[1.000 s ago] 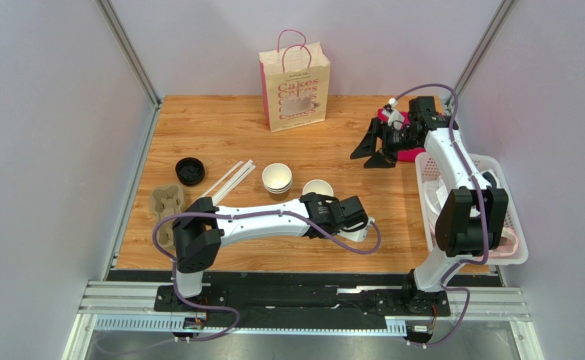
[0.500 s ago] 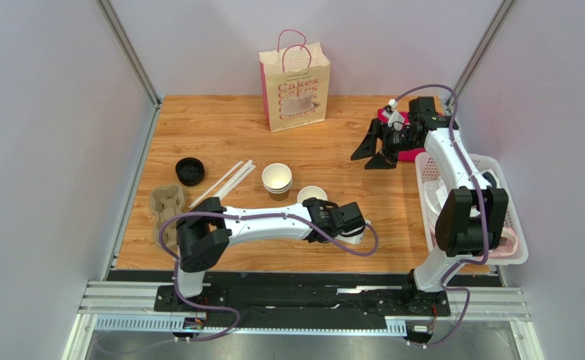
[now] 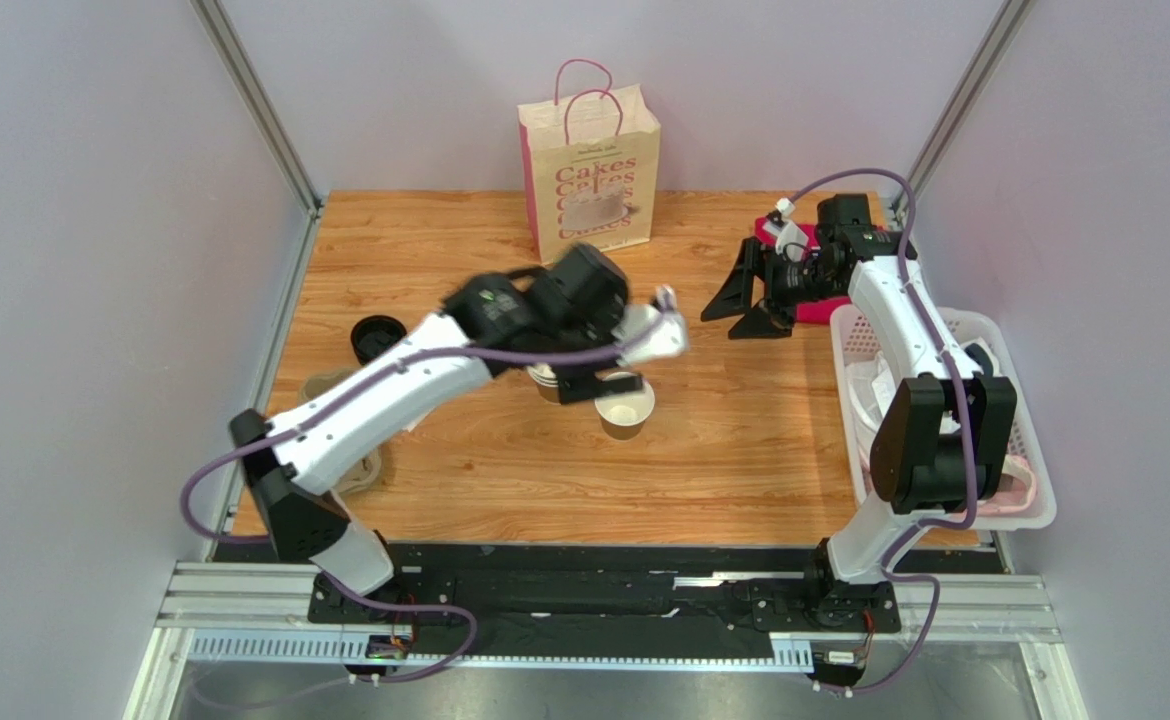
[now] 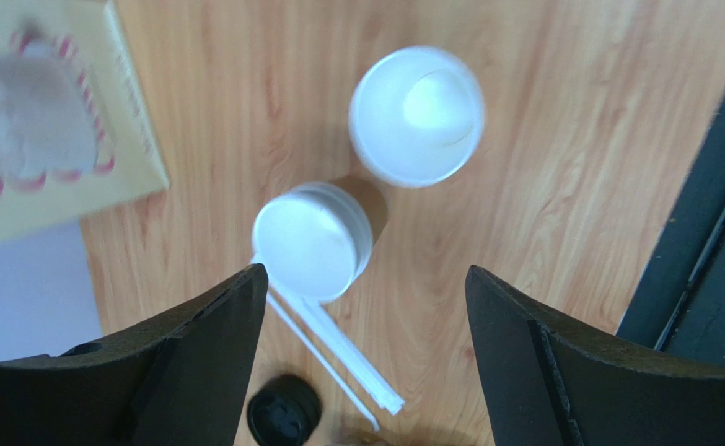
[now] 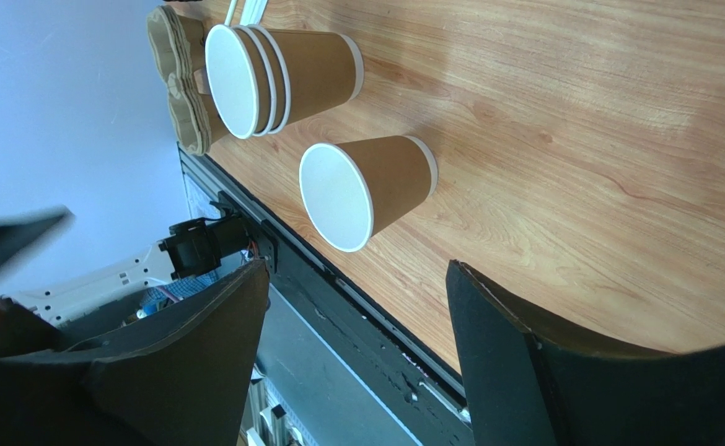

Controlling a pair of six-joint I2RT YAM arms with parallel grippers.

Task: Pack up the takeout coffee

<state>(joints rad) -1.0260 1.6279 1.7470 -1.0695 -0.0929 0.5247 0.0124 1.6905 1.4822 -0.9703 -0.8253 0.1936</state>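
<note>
- The left gripper has its 2 black fingers spread wide apart and holds nothing. In the top view it is blurred and sits above the middle of the table.
- In the left wrist view, a stack of kraft cups stands upright just below centre, between the fingertips and well below them.
- A single kraft paper cup stands upright and open, white inside, just to the upper right of the stack. In the top view this cup is at mid-frame, partly under the left gripper.
- The round black lid lies apart from the cup at the bottom edge of the left wrist view, beside 2 white straws.
- The cream paper bag stands at the top centre of the top view.
- The right gripper is also spread wide with nothing held, at the upper right over a pink object.
- The right wrist view shows 3 rims in the stack and the pulp cup carrier in the upper left.
- A white basket sits at the right edge.
</note>
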